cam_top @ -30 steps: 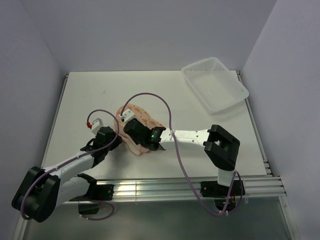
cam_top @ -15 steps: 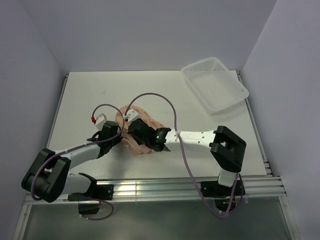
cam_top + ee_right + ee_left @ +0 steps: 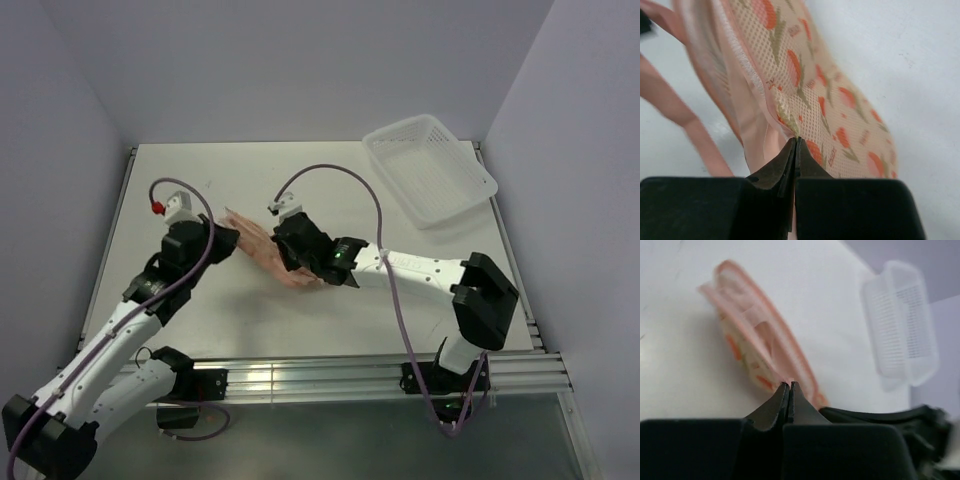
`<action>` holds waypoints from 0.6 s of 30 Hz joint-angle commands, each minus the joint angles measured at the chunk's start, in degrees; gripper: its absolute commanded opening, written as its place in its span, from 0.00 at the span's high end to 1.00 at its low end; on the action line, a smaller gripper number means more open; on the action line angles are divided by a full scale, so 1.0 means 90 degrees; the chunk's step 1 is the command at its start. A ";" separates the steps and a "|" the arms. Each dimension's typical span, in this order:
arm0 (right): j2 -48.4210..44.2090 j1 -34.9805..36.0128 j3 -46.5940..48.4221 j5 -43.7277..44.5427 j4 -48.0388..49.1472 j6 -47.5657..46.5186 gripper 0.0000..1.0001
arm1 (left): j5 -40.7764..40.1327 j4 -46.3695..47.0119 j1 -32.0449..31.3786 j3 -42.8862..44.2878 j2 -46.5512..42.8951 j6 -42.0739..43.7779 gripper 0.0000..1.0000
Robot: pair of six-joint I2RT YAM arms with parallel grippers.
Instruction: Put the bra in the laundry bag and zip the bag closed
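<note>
- Filling most of the top view, the white surface (image 3: 400, 290) carries everything we see here.
- Next in size, we have the left arm (image 3: 120, 320) reaching up from the near left corner, and the right arm (image 3: 430, 270) stretching leftward from the near right, so that both meet near the middle of the surface.
- We see a white plastic lattice basket (image 3: 430, 168) at the far right corner, well apart from both arms, tilted against the edge there.
- We find the laundry bag (image 3: 262, 250) between the two end effectors, a cream mesh pouch with orange-pink print and a pink zipper edge; from the left wrist it stands on its edge, its mouth gaping.
- We make out the bra (image 3: 754, 131) only as smooth peach-pink cloth inside the bag's open edge; how much of it sits inside we cannot tell.
- We note a loose pink band (image 3: 675, 107) beside the bag in the right wrist view; whether it belongs to the bag or the bra we cannot tell.
- We see the left end effector (image 3: 789, 388) pinched tight on the bag's pink rim at its left end.
- We see the right end effector (image 3: 796, 144) clamped on the bag's cream seam beside the printed mesh.
</note>
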 commanded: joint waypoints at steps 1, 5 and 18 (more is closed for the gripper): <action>-0.0882 -0.0152 0.0526 -0.0380 -0.0291 0.0439 1.00 | 0.0421 -0.0694 -0.0013 0.1334 -0.0207 0.0341 1.00; -0.1011 -0.0561 0.0662 -0.1356 -0.0359 0.0879 1.00 | 0.0385 -0.0647 0.0055 0.1680 -0.0267 0.0516 1.00; -0.1963 -0.0962 0.0786 -0.1796 -0.1428 0.0761 1.00 | 0.1730 -0.0129 0.0310 0.2080 0.0282 0.0449 1.00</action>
